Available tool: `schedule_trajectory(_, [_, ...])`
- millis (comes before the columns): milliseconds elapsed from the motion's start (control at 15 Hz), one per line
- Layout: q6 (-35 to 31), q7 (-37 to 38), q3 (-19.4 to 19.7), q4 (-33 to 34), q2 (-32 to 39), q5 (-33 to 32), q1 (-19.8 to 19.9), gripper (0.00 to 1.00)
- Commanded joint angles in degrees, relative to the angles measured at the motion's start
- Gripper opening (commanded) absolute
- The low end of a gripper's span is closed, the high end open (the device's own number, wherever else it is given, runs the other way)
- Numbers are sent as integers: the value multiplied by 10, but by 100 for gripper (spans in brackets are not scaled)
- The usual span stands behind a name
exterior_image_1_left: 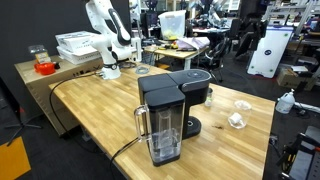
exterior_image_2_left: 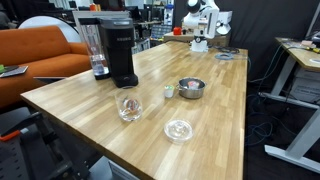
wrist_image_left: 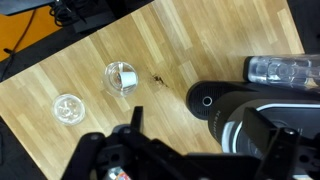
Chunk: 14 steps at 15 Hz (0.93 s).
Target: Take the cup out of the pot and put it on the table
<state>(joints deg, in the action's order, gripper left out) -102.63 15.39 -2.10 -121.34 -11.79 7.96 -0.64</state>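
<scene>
The claw has its jaws spread wide with nothing between them. In the wrist view the black coffee machine lies past it on the light-wood surface. The cup stands just beside the small metal pot (it shows only as a pale shape there, too small for detail), out on the open middle of the surface. The claw hangs high above the surface, well apart from the pot, so claw and cup do not touch. The wrist view barely shows the pot. It does show a clear glass and a round clear lid, standing apart on the wood.
</scene>
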Motion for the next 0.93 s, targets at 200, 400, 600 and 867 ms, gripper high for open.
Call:
schedule_trajectory(200, [-3, 19, -9, 10, 8, -23, 1, 100])
schedule_trajectory(400, [-23, 42, -10, 40, 40, -47, 5, 100])
schedule_trajectory(600, [-45, 64, -3, 82, 88, -59, 8, 100])
schedule_trajectory(867, [-73, 121, 14, 135, 167, -85, 8, 100])
